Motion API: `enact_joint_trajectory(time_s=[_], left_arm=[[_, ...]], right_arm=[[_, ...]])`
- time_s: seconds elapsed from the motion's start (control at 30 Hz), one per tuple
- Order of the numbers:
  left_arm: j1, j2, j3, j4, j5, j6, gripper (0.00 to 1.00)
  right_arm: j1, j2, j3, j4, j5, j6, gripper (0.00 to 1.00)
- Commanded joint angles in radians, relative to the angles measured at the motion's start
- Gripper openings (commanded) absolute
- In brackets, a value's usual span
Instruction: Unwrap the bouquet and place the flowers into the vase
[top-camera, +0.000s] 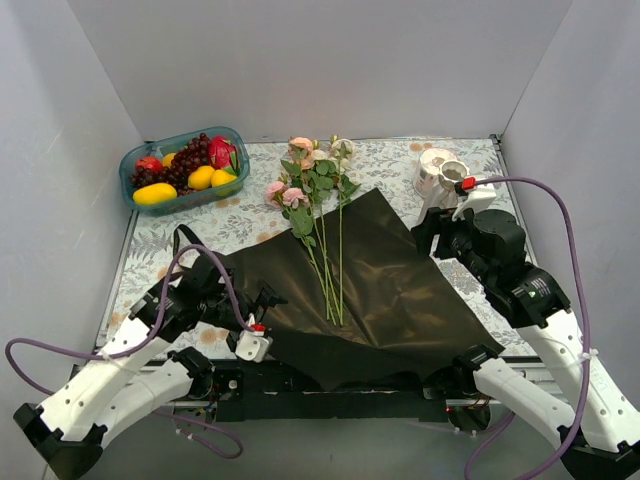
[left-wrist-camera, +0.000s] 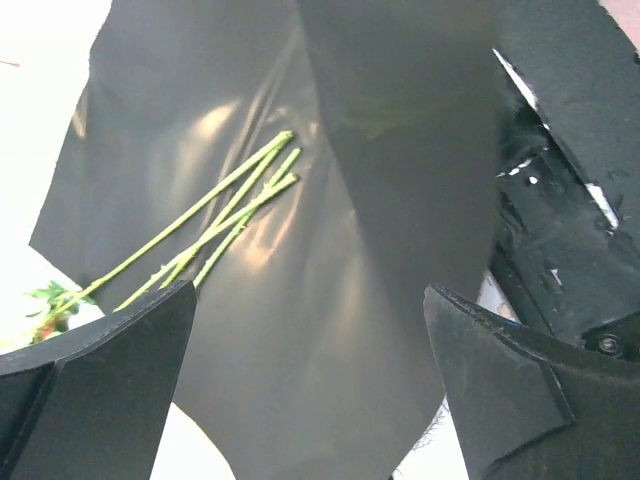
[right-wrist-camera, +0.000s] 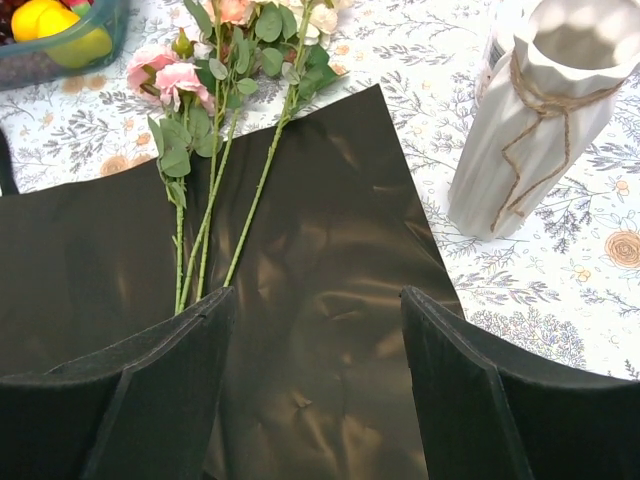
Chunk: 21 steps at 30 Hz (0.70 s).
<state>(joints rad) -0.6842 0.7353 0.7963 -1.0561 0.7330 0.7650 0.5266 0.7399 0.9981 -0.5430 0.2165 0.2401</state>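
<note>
The bouquet lies unwrapped: its glossy black-brown paper (top-camera: 400, 290) is spread flat on the table. The flowers (top-camera: 312, 175) rest on it, pink and cream blooms toward the back and green stems (left-wrist-camera: 220, 225) running down the sheet. The white vase (top-camera: 438, 172) stands upright at the back right, off the paper's corner, with twine round its neck (right-wrist-camera: 530, 130). My left gripper (top-camera: 268, 298) hangs open over the paper's left edge (left-wrist-camera: 310, 390), with nothing between its fingers. My right gripper (top-camera: 430, 238) is open above the paper's right part (right-wrist-camera: 315, 380), just in front of the vase, right of the stems (right-wrist-camera: 205, 240).
A teal fruit bowl (top-camera: 185, 168) with grapes, lemons and red fruit sits at the back left. A black looped strap (top-camera: 182, 242) lies left of the paper. Grey walls close in the floral tablecloth (top-camera: 390, 160) on three sides.
</note>
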Motion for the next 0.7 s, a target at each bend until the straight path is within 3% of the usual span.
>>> enact_joint_trajectory(time_s=[0.0, 0.13, 0.2, 0.3, 0.4, 0.53, 0.67], left_arm=[[-0.005, -0.037, 0.060, 0.088, -0.018, -0.090, 0.98], [-0.003, 0.066, 0.202, 0.168, -0.135, -0.376, 0.98], [-0.003, 0.131, 0.315, 0.162, -0.197, -0.528, 0.98], [0.006, 0.216, 0.372, 0.235, -0.308, -0.753, 0.98], [0.034, 0.335, 0.431, 0.235, -0.372, -0.867, 0.98], [0.214, 0.467, 0.475, 0.205, -0.198, -1.021, 0.98], [0.320, 0.573, 0.468, 0.212, -0.075, -1.113, 0.92]], right_arm=[[0.006, 0.026, 0.027, 0.038, -0.005, -0.001, 0.74], [0.041, 0.145, 0.085, 0.020, 0.052, -0.016, 0.80], [0.067, 0.209, 0.150, 0.008, 0.087, -0.024, 0.88], [0.113, 0.383, 0.271, -0.031, 0.159, -0.038, 0.95], [0.124, 0.571, 0.371, -0.069, 0.161, -0.038, 0.96], [0.122, 0.800, 0.497, -0.051, 0.118, -0.035, 0.98], [0.127, 0.963, 0.592, -0.040, 0.098, -0.027, 0.89]])
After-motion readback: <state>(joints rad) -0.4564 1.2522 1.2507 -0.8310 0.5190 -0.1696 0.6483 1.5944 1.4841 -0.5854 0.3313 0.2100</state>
